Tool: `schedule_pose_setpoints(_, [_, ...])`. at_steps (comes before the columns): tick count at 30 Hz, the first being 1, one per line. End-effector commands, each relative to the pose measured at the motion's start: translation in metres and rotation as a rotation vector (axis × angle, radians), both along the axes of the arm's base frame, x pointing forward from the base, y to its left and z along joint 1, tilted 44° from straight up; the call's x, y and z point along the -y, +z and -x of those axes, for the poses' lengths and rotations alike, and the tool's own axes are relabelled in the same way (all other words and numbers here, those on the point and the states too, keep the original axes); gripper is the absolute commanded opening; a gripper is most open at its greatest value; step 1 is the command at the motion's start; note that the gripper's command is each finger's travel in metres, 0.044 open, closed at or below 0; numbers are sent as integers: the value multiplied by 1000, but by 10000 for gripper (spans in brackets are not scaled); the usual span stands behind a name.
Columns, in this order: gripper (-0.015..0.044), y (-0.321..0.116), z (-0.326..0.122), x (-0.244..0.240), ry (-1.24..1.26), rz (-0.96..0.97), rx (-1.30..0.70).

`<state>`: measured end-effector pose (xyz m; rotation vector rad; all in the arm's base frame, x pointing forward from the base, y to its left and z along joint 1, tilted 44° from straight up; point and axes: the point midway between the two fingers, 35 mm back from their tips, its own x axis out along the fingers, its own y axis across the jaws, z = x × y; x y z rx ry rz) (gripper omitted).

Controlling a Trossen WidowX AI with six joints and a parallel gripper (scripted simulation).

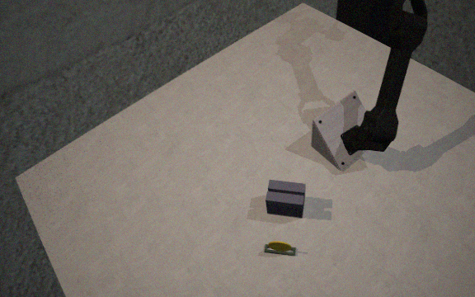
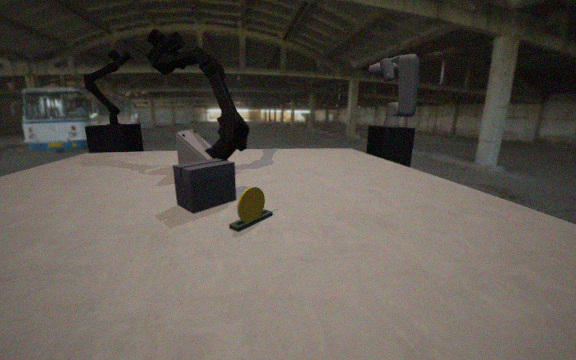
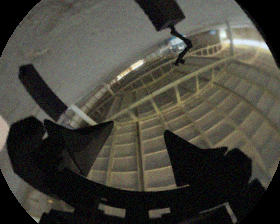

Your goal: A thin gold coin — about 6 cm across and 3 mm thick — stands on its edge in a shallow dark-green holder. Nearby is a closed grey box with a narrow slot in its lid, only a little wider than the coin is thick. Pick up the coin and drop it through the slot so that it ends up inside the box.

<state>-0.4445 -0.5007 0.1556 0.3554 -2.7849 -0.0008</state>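
Note:
The gold coin (image 1: 279,247) (image 2: 251,204) stands upright on its edge in the dark-green holder (image 1: 293,252) (image 2: 236,226). The closed grey box (image 1: 284,207) (image 2: 205,186) stands close by, and a dark narrow slot (image 1: 286,191) runs across its lid. My gripper (image 3: 139,128) is open in the wrist view, with its two black fingers wide apart and nothing between them. In the exterior view it is held high above the table, far from the coin and box. The wrist view shows neither coin, holder nor box.
A pale wedge-shaped block (image 1: 330,134) (image 2: 190,148) stands behind the box, with the arm's lower end at its sloping face. Beyond the table (image 1: 159,165) (image 2: 368,260) are a thin black arm (image 2: 99,92) and a grey arm (image 2: 408,87), each on a dark pedestal.

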Motion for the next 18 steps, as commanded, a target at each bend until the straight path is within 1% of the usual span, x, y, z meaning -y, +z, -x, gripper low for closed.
schedule_pose_setpoints(1, [374,0,-1,1,2,-5,0])
schedule_pose_setpoints(5, [269,-2,-24,27,55,-114,-1])
schedule_pose_setpoints(9, [164,-6,-75,73,164,-325,-21])
schedule_pose_setpoints(13, [161,-11,-126,108,253,-539,-71])
schedule_pose_setpoints(18, [161,-21,-208,150,428,-779,-156])
